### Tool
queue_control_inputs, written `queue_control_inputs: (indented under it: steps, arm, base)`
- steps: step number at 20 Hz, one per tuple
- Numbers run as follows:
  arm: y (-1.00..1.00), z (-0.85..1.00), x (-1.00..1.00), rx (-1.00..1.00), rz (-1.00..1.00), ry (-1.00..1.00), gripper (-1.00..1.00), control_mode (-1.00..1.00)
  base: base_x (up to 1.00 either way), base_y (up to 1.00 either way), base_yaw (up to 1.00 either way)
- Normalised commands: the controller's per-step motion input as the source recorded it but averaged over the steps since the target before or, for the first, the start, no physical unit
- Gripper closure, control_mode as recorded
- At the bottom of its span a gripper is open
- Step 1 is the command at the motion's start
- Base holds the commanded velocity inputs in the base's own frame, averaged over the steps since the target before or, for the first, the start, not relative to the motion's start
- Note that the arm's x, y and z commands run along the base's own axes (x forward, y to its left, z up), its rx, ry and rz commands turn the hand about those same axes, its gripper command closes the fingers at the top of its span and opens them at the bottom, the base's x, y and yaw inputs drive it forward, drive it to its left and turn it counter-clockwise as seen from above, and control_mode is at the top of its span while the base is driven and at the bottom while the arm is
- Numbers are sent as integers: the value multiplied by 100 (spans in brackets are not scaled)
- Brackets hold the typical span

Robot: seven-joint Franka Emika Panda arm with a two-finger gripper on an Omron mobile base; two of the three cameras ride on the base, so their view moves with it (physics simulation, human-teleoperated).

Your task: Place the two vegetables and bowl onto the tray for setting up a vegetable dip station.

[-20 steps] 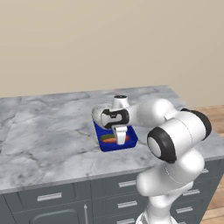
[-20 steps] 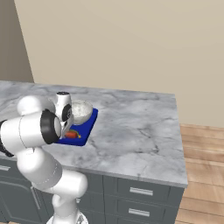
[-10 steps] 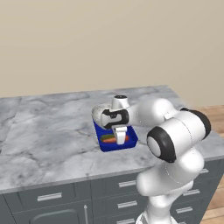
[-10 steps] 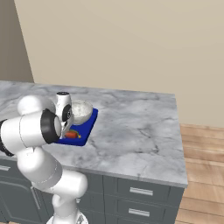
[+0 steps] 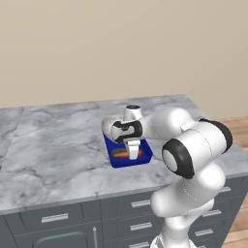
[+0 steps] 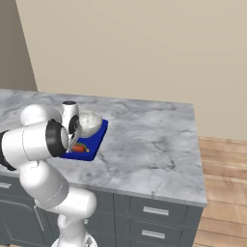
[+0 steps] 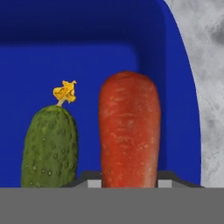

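Observation:
The blue tray [image 7: 87, 26] lies on the marble counter, and both vegetables are inside it. Side by side in the hand view are the orange-red carrot [image 7: 129, 131] and, to its left, the dark green cucumber [image 7: 50, 148] with its yellow tip. My gripper [image 7: 130, 178] reaches down into the tray, shut on the carrot with one finger on each side. From the base, the gripper [image 5: 131, 150] hangs over the tray [image 5: 116, 162]. The speckled bowl [image 6: 90, 121] sits at the far end of the tray [image 6: 99, 137], behind the carrot [image 6: 78, 148].
The grey marble counter [image 5: 53, 150] stretches wide to the left of the tray and to its right [image 6: 149, 144]. Its front edge runs just before the tray, over grey drawers [image 6: 154, 211]. A beige wall stands behind.

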Motion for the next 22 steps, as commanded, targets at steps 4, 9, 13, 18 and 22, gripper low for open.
queue_control_inputs:
  steps: [4,9,13,18,22]
  arm:
    - [0,-13,2,0,0,-2,-100,-100]
    - [0,-12,1,0,0,0,-100,-100]
    - [0,-1,0,0,0,-1,-100,-100]
    - [-1,12,-13,0,0,0,-100,-100]
    - [0,16,-35,0,11,0,-100,-100]
  base:
    - [0,0,0]
    - [0,0,0]
    - [0,0,0]
    - [0,0,0]
    - [0,0,0]
